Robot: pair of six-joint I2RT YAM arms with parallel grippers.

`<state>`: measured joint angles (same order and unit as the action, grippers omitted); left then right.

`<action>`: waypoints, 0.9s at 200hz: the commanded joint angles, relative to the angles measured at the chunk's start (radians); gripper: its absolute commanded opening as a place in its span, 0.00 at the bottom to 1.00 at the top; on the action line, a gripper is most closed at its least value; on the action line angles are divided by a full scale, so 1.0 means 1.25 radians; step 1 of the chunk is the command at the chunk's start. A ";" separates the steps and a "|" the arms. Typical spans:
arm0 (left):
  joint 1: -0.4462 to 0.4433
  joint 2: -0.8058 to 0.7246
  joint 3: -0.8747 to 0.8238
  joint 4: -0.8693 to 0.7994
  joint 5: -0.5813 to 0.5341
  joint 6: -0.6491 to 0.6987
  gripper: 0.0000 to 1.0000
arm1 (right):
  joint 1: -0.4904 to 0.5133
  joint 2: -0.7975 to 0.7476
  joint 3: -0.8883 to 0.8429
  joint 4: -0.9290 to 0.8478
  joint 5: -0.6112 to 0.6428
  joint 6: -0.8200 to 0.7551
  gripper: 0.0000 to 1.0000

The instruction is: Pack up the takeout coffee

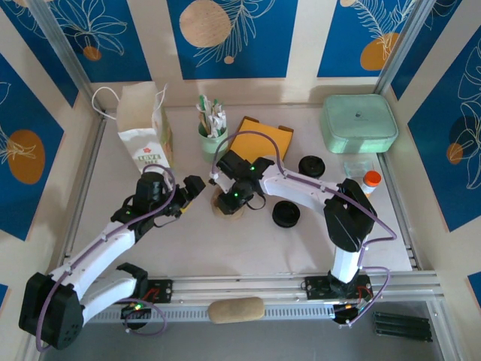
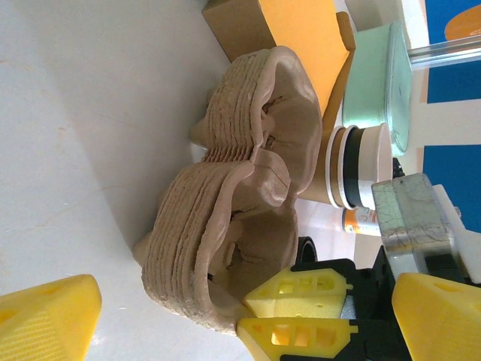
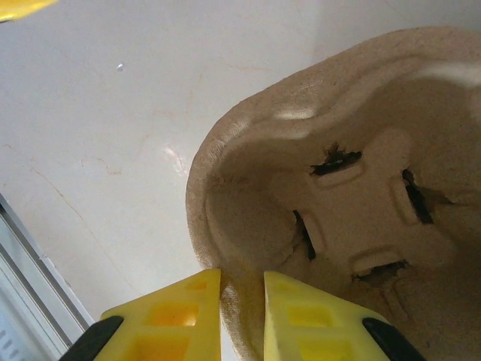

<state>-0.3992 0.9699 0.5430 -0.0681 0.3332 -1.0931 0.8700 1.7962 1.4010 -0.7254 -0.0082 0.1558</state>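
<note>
— Where's our cup?
— Just behind the carrier, upright, we think. Our right gripper straddles the carrier's rim; our left gripper is spread wide beside it.

1. Bag: red emblem and green lettering on the front. The top line appears to read "LOVE"; the lines below are too small to read.
2. Bottle: label print blurred, unreadable.
</note>
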 commanded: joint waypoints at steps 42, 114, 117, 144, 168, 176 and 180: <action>0.006 0.002 0.002 0.013 0.024 -0.002 0.99 | -0.001 -0.024 0.021 -0.009 -0.011 -0.009 0.18; 0.007 0.007 -0.001 0.020 0.034 -0.005 0.99 | 0.000 0.004 0.025 -0.007 -0.019 -0.020 0.42; 0.007 0.006 -0.001 0.021 0.034 -0.006 1.00 | 0.000 0.005 0.025 -0.008 -0.019 -0.021 0.42; 0.006 0.008 -0.002 0.024 0.035 -0.006 0.99 | 0.004 0.021 0.032 -0.017 -0.025 -0.041 0.43; 0.007 0.011 -0.001 0.027 0.036 -0.007 0.99 | 0.009 0.031 0.032 -0.018 -0.028 -0.050 0.43; 0.007 0.012 -0.002 0.026 0.036 -0.008 0.99 | 0.010 0.033 0.032 -0.020 -0.028 -0.051 0.43; 0.007 0.012 -0.002 0.026 0.037 -0.007 1.00 | 0.011 0.035 0.031 -0.019 -0.028 -0.051 0.43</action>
<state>-0.3992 0.9779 0.5430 -0.0582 0.3595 -1.0946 0.8730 1.8168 1.4185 -0.7261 -0.0097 0.1184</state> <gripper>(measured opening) 0.994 0.428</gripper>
